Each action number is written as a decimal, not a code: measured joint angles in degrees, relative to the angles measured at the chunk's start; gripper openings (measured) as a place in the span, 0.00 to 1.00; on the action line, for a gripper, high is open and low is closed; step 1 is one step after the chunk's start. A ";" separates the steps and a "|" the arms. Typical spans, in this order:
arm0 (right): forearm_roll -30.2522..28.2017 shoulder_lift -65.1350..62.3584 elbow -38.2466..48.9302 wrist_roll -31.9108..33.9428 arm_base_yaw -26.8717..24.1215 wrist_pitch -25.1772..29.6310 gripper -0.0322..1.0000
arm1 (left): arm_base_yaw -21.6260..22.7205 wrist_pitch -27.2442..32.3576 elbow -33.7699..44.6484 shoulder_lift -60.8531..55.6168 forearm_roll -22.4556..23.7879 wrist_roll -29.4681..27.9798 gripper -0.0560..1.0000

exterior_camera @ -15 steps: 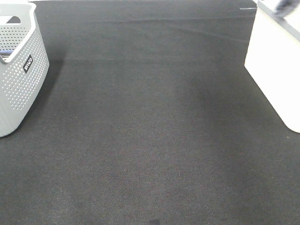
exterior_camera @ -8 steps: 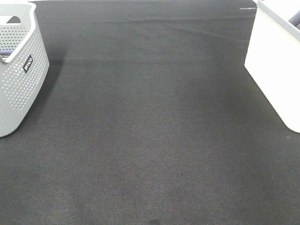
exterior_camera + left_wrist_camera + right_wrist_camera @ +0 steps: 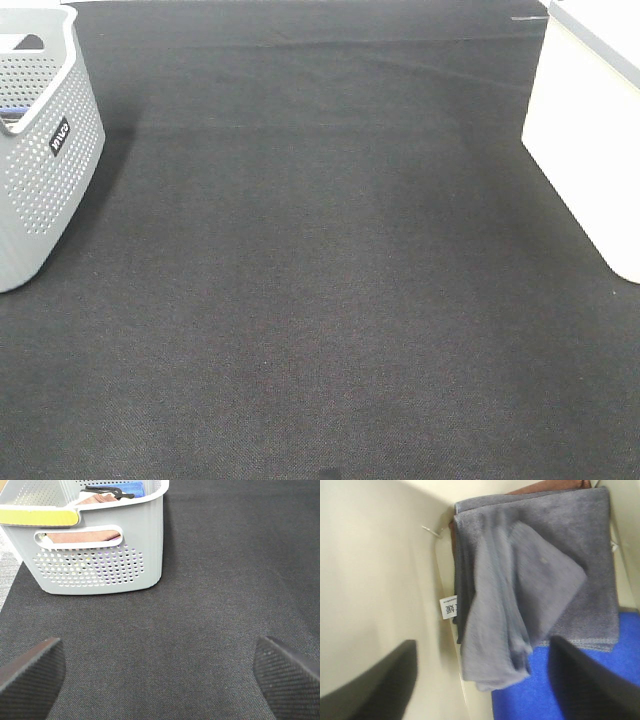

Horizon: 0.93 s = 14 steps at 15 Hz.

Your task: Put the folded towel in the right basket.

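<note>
At the far left of the high view stands the left basket (image 3: 40,150), grey and perforated, with a small black label (image 3: 60,136) on its side. The left wrist view shows it closer: a yellow strip (image 3: 37,516) lies along its near rim, and inside are a pinkish cloth (image 3: 95,500), a black strap (image 3: 107,491) and a blue item (image 3: 131,489). The left hand (image 3: 160,680) hangs over bare worktop near this basket, its two dark fingers spread wide with nothing between them.

Across the middle runs the dark fabric worktop (image 3: 320,300).

On the right edge of the high view sits the right basket (image 3: 590,150), white and smooth-walled, cut off by the frame. The right wrist view looks down into it. The folded towel (image 3: 530,580), grey, lies inside against the cream inner wall (image 3: 380,555), one loose fold drooping toward the camera. It rests on a brown cloth (image 3: 545,487) that peeks out at its far edge, and a blue cloth (image 3: 580,680) shows beneath its near edge. A white tag (image 3: 449,607) sticks out at the towel's side by the wall. The right hand (image 3: 482,680) is above the towel, its blurred fingers set wide apart and gripping nothing.
</note>
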 joint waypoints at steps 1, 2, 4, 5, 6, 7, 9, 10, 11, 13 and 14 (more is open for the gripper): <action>-0.06 -0.11 0.00 0.00 0.00 0.00 0.75 | 0.00 0.00 0.00 0.00 0.00 0.00 0.97; -0.11 -0.86 0.00 0.00 0.06 0.00 0.76 | 0.00 0.00 0.00 0.00 0.00 0.00 0.97; 0.23 -4.13 0.00 0.00 0.97 0.06 0.77 | 0.00 0.00 0.00 0.00 0.00 0.00 0.97; 0.29 -6.88 0.00 0.00 2.69 0.06 0.77 | 0.00 0.00 0.00 0.00 0.00 0.00 0.97; 0.34 -8.42 0.00 0.00 4.41 0.06 0.77 | 0.00 0.00 0.00 0.00 0.00 0.00 0.97; 0.40 -9.51 0.00 0.00 6.07 0.06 0.77 | 0.00 0.00 0.00 0.00 0.00 0.00 0.97; 0.40 -11.46 0.00 0.00 9.68 0.11 0.77 | 0.00 0.00 0.00 0.00 0.00 0.00 0.97; 0.40 -12.61 0.00 0.00 11.12 0.11 0.77 | 0.00 0.00 0.00 0.00 0.00 0.00 0.97; 0.40 -12.61 0.00 0.00 11.12 0.11 0.77 | 0.00 0.00 0.00 0.00 0.00 0.00 0.97; -0.06 -15.07 0.63 0.11 13.64 0.11 0.77 | 0.00 0.00 0.00 0.00 0.00 0.00 0.97; -1.38 -18.33 3.90 0.74 14.50 0.11 0.77 | 0.00 0.00 0.00 0.00 0.00 0.00 0.97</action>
